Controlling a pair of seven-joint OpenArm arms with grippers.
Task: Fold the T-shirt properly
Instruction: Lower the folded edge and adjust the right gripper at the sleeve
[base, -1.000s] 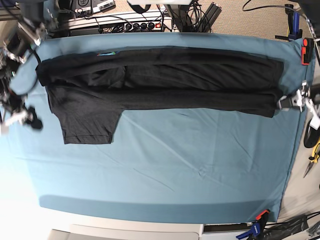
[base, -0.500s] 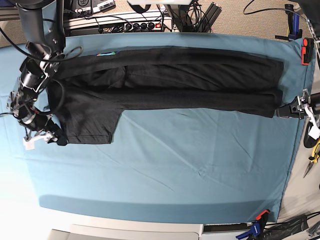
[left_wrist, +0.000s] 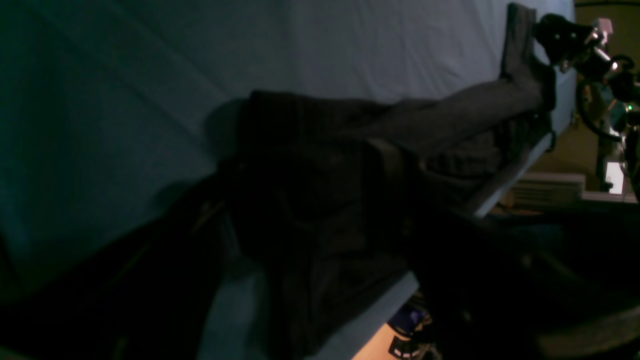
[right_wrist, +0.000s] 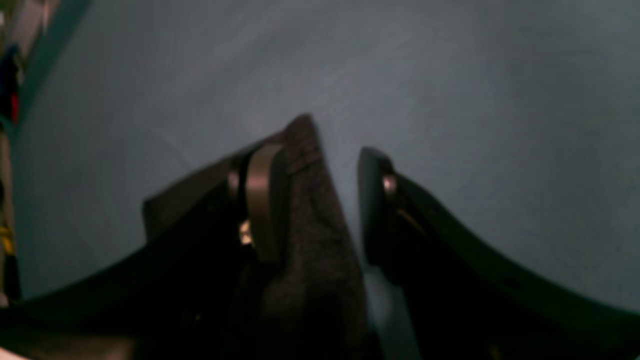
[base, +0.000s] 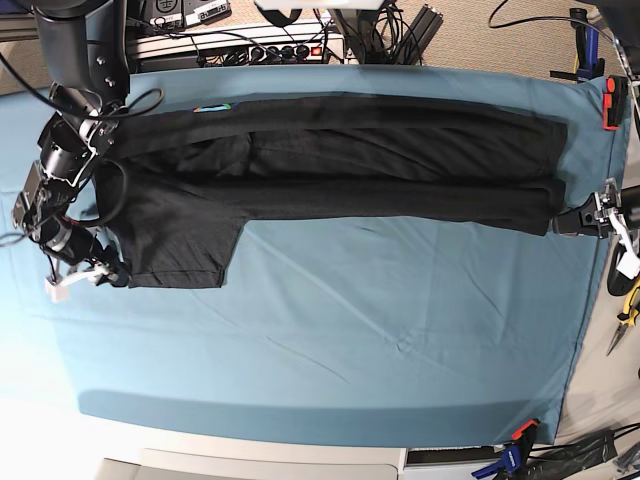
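The black T-shirt (base: 330, 160) lies folded into a long band across the far half of the teal table cloth (base: 350, 330). One sleeve (base: 180, 245) hangs toward me at the left. My right gripper (base: 108, 276) sits at that sleeve's lower left corner. In the right wrist view it (right_wrist: 320, 195) is open, and the sleeve corner (right_wrist: 310, 230) lies between the fingers against the left pad (right_wrist: 265, 200). My left gripper (base: 572, 220) is at the shirt's right end. The left wrist view is very dark, with the T-shirt's bunched end (left_wrist: 325, 190) below jaws that stand part open.
Power strips and cables (base: 270, 45) line the table's far edge. An orange clamp (base: 612, 100) holds the cloth at the far right corner and another clamp (base: 515, 445) at the near right. Pliers (base: 625, 310) lie off the right edge.
My right arm swung in from the left edge and settled at the sleeve's lower left corner. The left gripper moved slightly toward the shirt's right end, then held still.
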